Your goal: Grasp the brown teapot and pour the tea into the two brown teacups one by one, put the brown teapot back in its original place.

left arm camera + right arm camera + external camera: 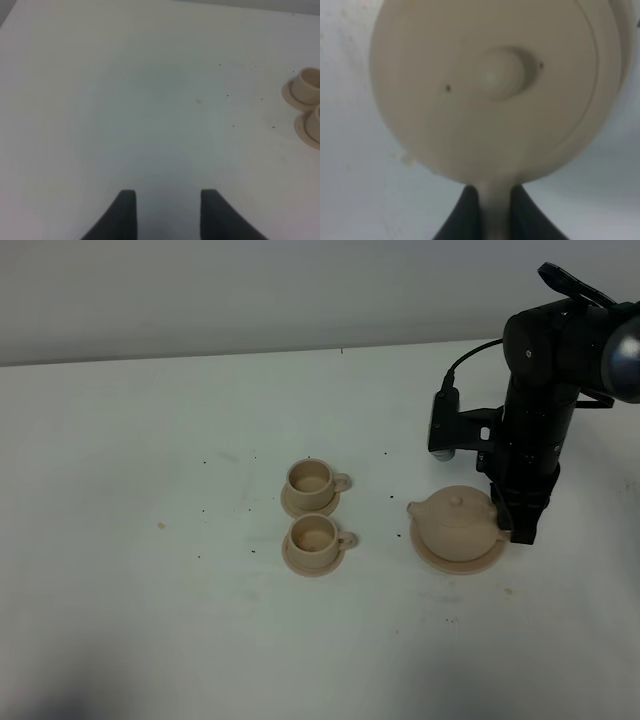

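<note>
The brown teapot (458,523) stands upright on the flat tan plate (437,556) at the right, spout pointing left. My right gripper (520,525) is at its handle side. In the right wrist view the teapot's lid (490,85) fills the frame, and my right gripper (492,215) has both dark fingers pressed against the loop handle. The two brown teacups, the far one (311,480) and the near one (315,536), sit on saucers left of the teapot. My left gripper (167,212) is open and empty over bare table, with the cups (307,85) far off at that frame's edge.
The white table (150,490) carries small dark specks around the cups. The right arm's black body (540,410) rises behind the teapot. The table's back edge meets a grey wall.
</note>
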